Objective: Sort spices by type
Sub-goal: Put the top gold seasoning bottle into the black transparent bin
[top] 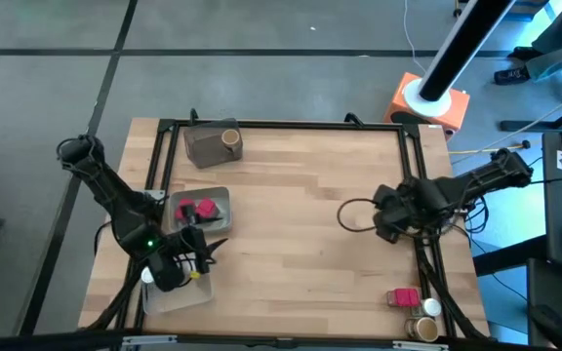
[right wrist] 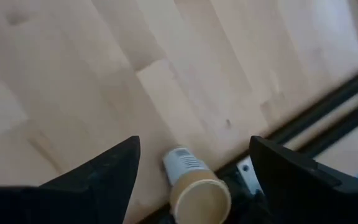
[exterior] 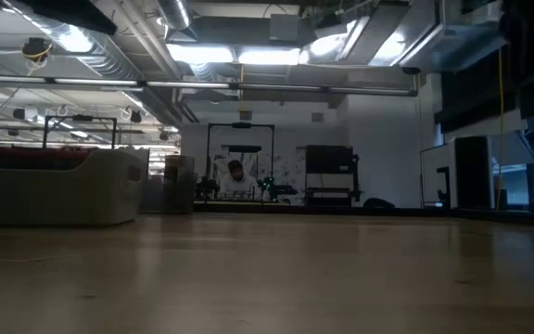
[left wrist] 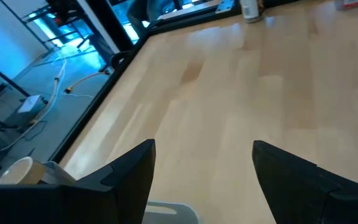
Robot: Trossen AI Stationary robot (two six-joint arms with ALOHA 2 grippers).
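Taking the pale wooden table [top: 291, 224] as landmark: at its near right corner three spices remain unsorted, a pink-red boxy packet [top: 403, 296], a small clear white-capped jar [top: 430, 308] and a short tan-topped round jar [top: 421, 329], close together. At the near left edge the left gripper [top: 195, 255] hangs over a clear tray [top: 176, 292], jaws released, holding nothing. Just beyond, a grey tray [top: 218, 201] holds pink-red packets [top: 195, 209]. Mid-right, the right gripper [top: 390, 216] hovers parted and empty. At the far left a grey tray [top: 201, 148] holds one tan-topped jar [top: 230, 139]. Judged well advanced; the corner group is outstanding.
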